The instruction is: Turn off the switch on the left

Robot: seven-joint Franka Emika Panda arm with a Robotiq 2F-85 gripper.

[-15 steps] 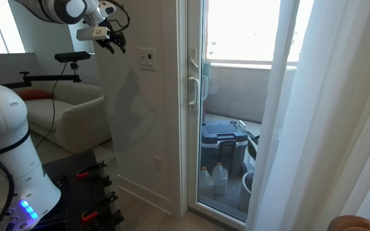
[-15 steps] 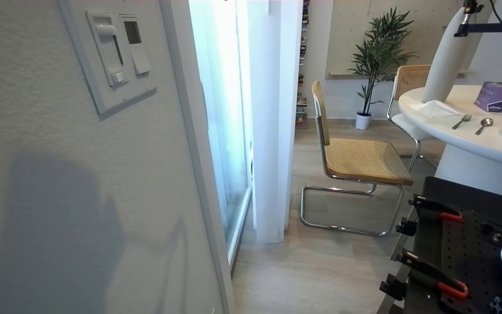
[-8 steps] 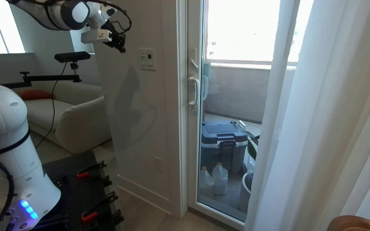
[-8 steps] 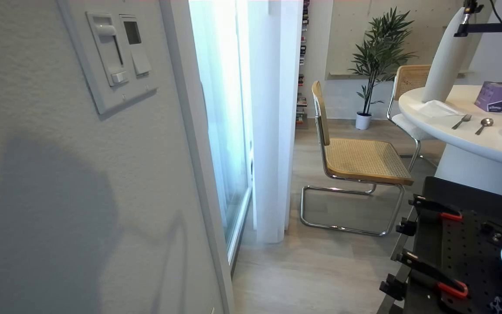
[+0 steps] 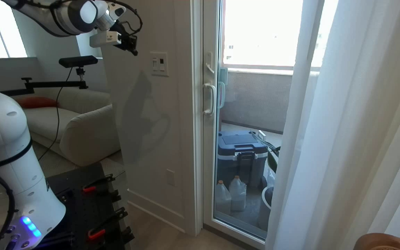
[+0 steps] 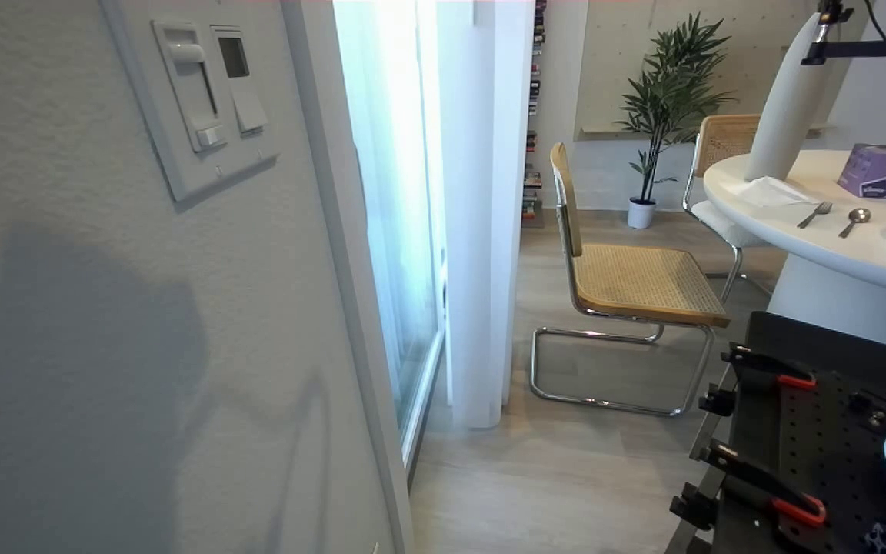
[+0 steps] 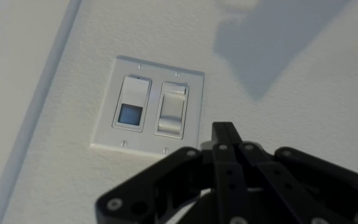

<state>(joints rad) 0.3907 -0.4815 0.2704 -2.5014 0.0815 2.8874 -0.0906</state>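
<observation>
Reading "Kleenex" on a purple tissue box (image 6: pixel 877 171), set on a round white table (image 6: pixel 858 258) near a fork (image 6: pixel 814 215) and a spoon (image 6: pixel 855 221). Spotting stacked books (image 6: pixel 532 182) further back, with lettering too small to make out. Finding the slider switch (image 7: pixel 172 107) in a white wall plate (image 7: pixel 153 102), next to a rocker switch (image 7: pixel 134 90) with a small dark window (image 7: pixel 130 114); left of that rocker in both exterior views, right of it in the wrist view. Seeing the gripper (image 7: pixel 225 128) with jaws pressed together, overlapping the plate's corner in the wrist view yet apart from it in an exterior view. Noting a pale, lightly textured wall (image 7: pixel 291 124) around the plate, marked by a grey shadow (image 7: pixel 259 56). Looking past it to a glass door (image 5: pixel 209 149) with a blue cooler (image 5: pixel 241 149) and two jugs (image 5: pixel 237 194) behind it, a sheer curtain (image 5: pixel 352 121), and a pale sofa (image 5: pixel 96 135) with a rust-red cushion (image 5: pixel 36 101).
</observation>
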